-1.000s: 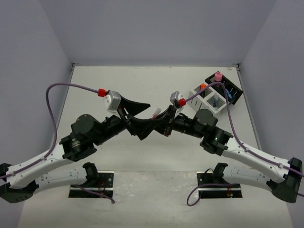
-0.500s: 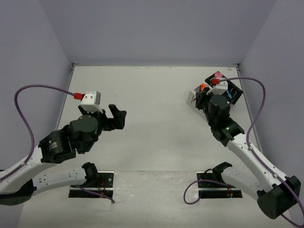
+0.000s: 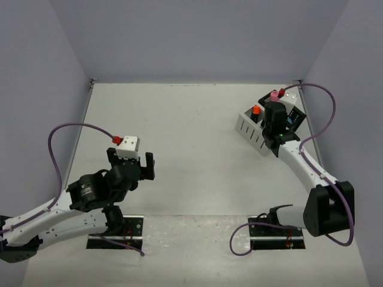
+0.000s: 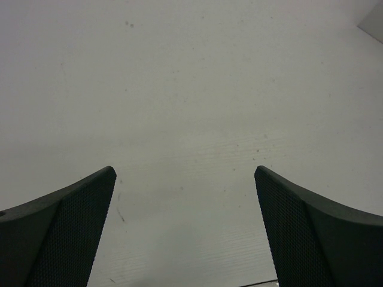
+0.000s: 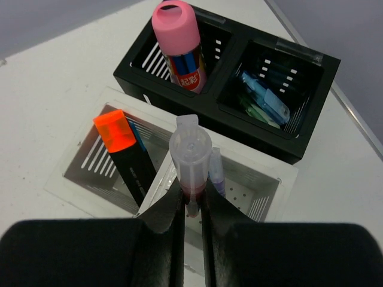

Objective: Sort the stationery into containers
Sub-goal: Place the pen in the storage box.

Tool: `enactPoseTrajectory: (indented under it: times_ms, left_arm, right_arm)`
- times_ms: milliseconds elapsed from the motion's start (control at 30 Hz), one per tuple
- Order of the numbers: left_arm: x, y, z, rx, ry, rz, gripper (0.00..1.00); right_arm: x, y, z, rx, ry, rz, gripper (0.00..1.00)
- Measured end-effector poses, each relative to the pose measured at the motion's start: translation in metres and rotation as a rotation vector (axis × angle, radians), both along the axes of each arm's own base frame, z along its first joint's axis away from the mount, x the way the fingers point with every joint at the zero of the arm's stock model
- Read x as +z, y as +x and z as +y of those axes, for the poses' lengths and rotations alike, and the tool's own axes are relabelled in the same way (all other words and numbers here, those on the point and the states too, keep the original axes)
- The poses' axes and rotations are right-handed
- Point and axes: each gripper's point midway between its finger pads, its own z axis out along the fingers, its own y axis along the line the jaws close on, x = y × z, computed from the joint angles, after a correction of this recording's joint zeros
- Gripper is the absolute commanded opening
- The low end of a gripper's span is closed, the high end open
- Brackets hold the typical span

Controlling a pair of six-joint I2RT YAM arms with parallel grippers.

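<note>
the right gripper (image 5: 190, 203) is closed on a thin pen (image 5: 190, 149) with a clear cap and a reddish barrel, holding it upright just above the right compartment of the white box (image 5: 90, 158), where a pale purple pen (image 5: 216, 173) already stands; the left compartment holds an orange-capped highlighter (image 5: 122, 149) leaning on its wall; just behind, touching or almost touching it, sits the black box (image 5: 269, 143), with a pink-capped cylinder (image 5: 178, 42) upright in its left compartment and blue and green pieces (image 5: 263, 98) lying in its right one; both boxes stand near the far right corner of the table (image 3: 179, 119); the left gripper (image 4: 184, 170) hangs over bare table on the near left, well apart from the boxes, its jaws spread wide and holding nothing
</note>
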Motion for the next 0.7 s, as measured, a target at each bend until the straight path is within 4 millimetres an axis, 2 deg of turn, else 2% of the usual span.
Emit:
enactPoseTrajectory:
  times_ms: [33, 67, 100, 133, 200, 300, 500, 600, 667, 700]
  left_arm:
    - [0.001, 0.001, -0.001, 0.0, -0.006, -0.003, 1.0]
    - [0.001, 0.001, -0.002, 0.0, -0.006, -0.004, 1.0]
    - [0.001, 0.002, -0.003, 0.0, -0.005, -0.003, 1.0]
    - [0.0, 0.002, -0.003, 0.001, -0.002, -0.002, 1.0]
    - [-0.001, 0.002, -0.004, 0.002, 0.0, 0.001, 1.0]
    - [-0.001, 0.003, -0.004, 0.005, -0.001, 0.005, 1.0]
    - [-0.015, 0.015, -0.002, 0.054, 0.049, 0.053, 1.0]
    - [-0.027, 0.035, 0.005, 0.113, 0.051, 0.112, 1.0]
    - [-0.039, 0.053, 0.019, 0.18, 0.045, 0.171, 1.0]
    - [-0.044, 0.062, 0.031, 0.228, 0.036, 0.199, 1.0]
  right_arm:
    - [-0.005, 0.001, 0.0, -0.004, -0.001, 0.012, 0.16]
    - [-0.009, 0.001, -0.001, -0.008, -0.001, 0.023, 0.16]
    - [-0.011, 0.001, -0.001, -0.011, 0.002, 0.028, 0.22]
    - [-0.012, 0.0, -0.001, -0.013, 0.006, 0.03, 0.35]
    - [-0.012, 0.0, 0.0, -0.017, 0.016, 0.028, 0.49]
    - [-0.012, 0.0, 0.001, -0.022, 0.033, 0.023, 0.58]
    - [-0.006, -0.01, 0.005, 0.005, 0.052, 0.034, 0.62]
    - [0.016, -0.022, 0.016, 0.055, 0.07, -0.009, 0.78]
    - [0.044, -0.034, 0.035, 0.133, 0.083, -0.079, 0.99]
    - [0.059, -0.042, 0.05, 0.19, 0.095, -0.115, 0.99]
